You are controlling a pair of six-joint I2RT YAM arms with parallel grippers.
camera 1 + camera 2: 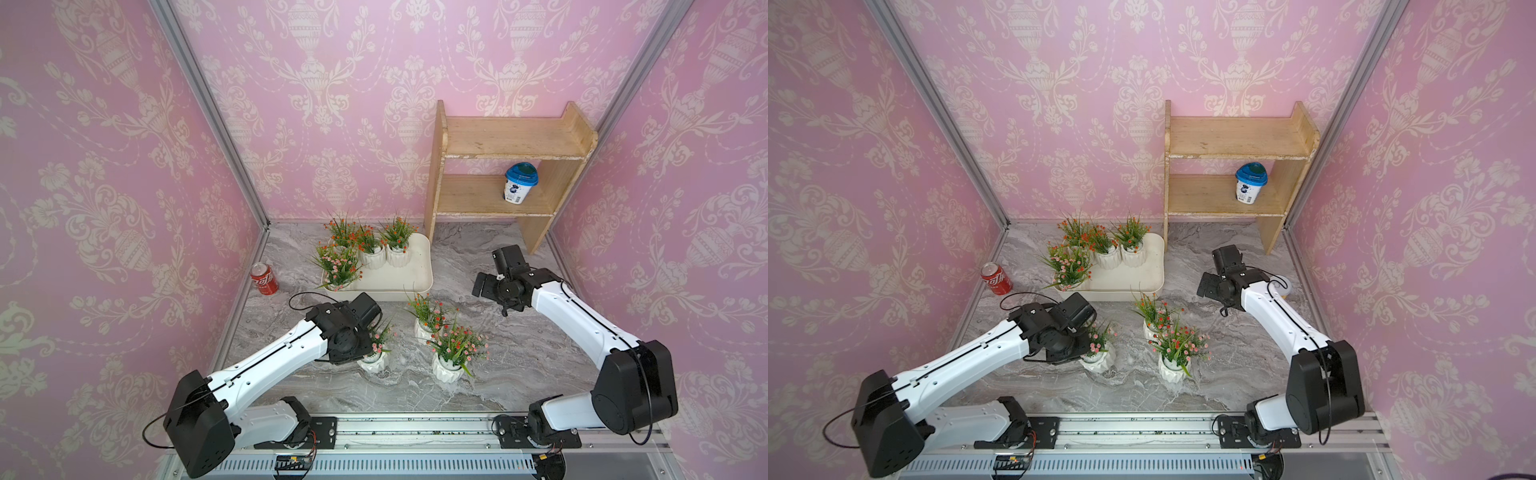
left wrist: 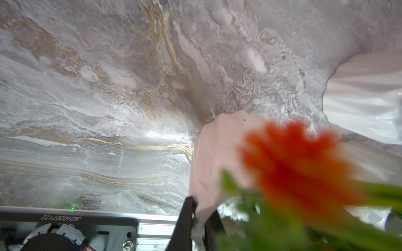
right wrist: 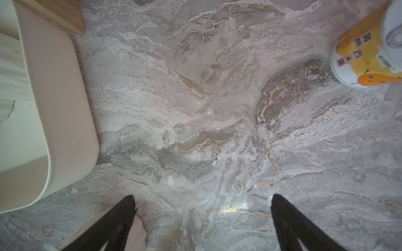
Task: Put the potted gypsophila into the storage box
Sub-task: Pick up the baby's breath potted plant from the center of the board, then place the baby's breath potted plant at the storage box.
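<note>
We list: left arm [image 1: 270, 365] stretched forward, left gripper [image 2: 201, 209] clamped on a potted gypsophila [image 1: 374, 362] rim; right arm [image 1: 582, 320] bent inward, right gripper [image 3: 202, 198] spread wide above the surface [image 3: 217, 130].

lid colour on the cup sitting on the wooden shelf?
Blue lid on a white cup; clearest in a top view.

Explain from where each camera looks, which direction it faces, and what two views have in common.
Top views: high behind the robot, looking down and forward; both arms, the storage box, the shelf.
Left wrist: on the left arm, facing the table; left gripper shut on a potted gypsophila.
Right wrist: on the right arm, facing down; right gripper open, storage box corner, yellow cup.
Shared: the storage box, in both top views and the right wrist view.
</note>
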